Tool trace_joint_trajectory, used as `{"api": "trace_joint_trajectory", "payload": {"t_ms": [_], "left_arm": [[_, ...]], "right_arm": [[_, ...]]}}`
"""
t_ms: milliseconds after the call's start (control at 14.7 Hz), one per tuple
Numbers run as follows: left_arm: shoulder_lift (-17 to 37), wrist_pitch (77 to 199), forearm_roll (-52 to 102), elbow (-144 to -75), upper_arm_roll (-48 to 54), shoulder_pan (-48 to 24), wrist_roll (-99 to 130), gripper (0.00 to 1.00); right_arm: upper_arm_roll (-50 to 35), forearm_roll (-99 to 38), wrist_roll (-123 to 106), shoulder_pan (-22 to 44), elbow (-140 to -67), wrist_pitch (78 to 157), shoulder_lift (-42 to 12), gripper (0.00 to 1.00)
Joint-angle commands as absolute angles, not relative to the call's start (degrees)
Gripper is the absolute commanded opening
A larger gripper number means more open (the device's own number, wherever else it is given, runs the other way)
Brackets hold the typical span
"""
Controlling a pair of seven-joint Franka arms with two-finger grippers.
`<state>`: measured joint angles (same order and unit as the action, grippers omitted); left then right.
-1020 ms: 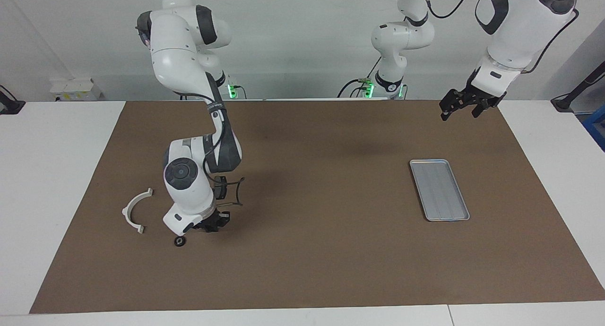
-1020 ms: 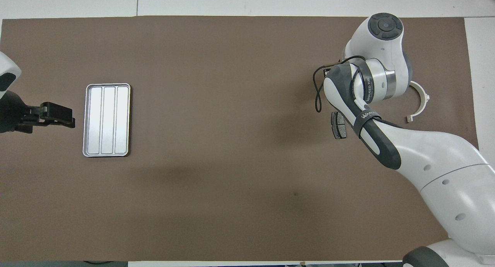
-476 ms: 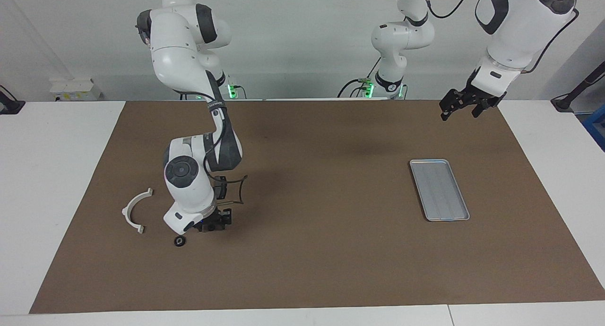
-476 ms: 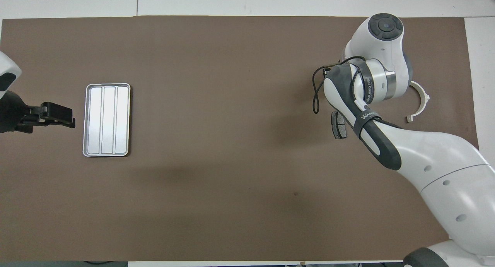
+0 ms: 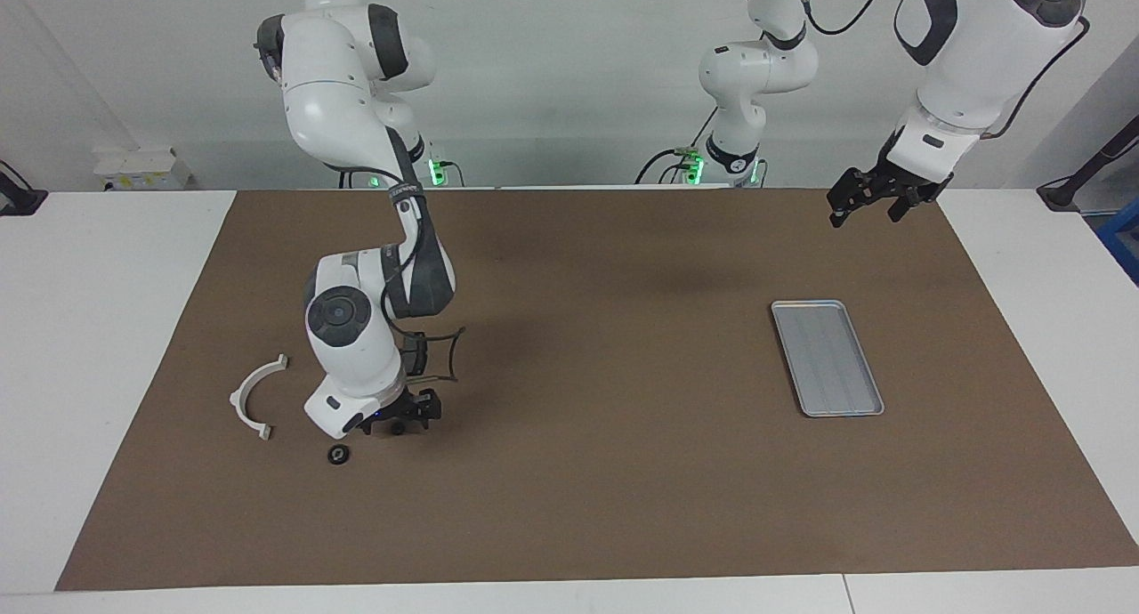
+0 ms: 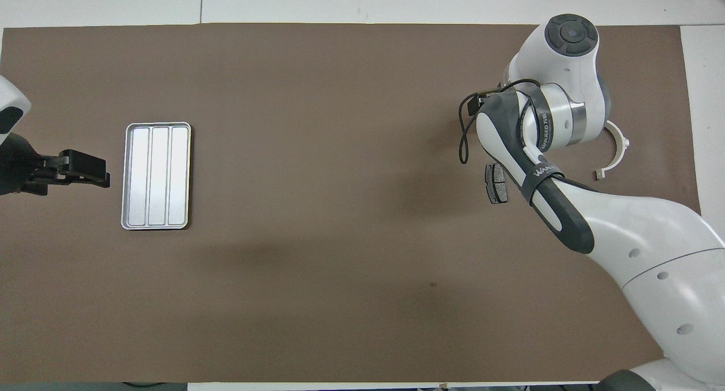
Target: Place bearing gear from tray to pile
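The right gripper (image 5: 405, 418) hangs spread over the mat just beside the bearing gear (image 5: 337, 455) (left gripper (image 5: 868, 200) waits, spread too).

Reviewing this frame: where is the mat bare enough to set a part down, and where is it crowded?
Bare: the wide stretch of mat between the tray and the right pincer. The tray holds nothing. Crowded: the right arm's end, where the white bracket, the bearing gear and a brake pad lie around that pincer. The left pincer waits.
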<state>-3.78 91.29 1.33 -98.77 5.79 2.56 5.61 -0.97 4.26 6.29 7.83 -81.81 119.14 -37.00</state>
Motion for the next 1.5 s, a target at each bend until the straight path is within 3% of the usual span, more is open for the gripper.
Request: {"api": "trace_joint_trajectory", "payload": {"t_ms": [0, 340, 476, 816, 1156, 1429], "left_arm": [[-4.5, 90.4, 0.8, -98.9, 5.9, 2.6, 5.5, 1.0], [-4.6, 90.4, 0.8, -98.9, 5.9, 2.6, 5.5, 1.0], [-4.5, 90.4, 0.8, -98.9, 5.9, 2.6, 5.5, 1.0], [-4.5, 90.4, 0.8, -98.9, 5.9, 2.6, 5.5, 1.0], [-4.6, 90.4, 0.8, -98.9, 5.9, 2.6, 5.5, 1.0], [-4.6, 90.4, 0.8, -98.9, 5.9, 2.6, 5.5, 1.0]], "right_arm": [[-1.5, 4.9, 5.5, 7.0, -83.3, 119.4, -34.6, 1.0], [-1.5, 4.2, 2.7, 5.5, -84.8, 113.5, -27.8, 1.0], [-1.5, 3.8, 2.7, 4.8, -88.6, 111.7, -22.4, 1.0], [-1.8, 2.7, -0.2, 2.5, -102.5, 108.5, -3.1, 1.0], [-5.4, 0.0, -4.2, -1.9, -101.1, 97.0, 5.9, 1.0], [-5.3, -1.3, -2.9, -2.0, -97.3, 90.7, 6.7, 1.0]]}}
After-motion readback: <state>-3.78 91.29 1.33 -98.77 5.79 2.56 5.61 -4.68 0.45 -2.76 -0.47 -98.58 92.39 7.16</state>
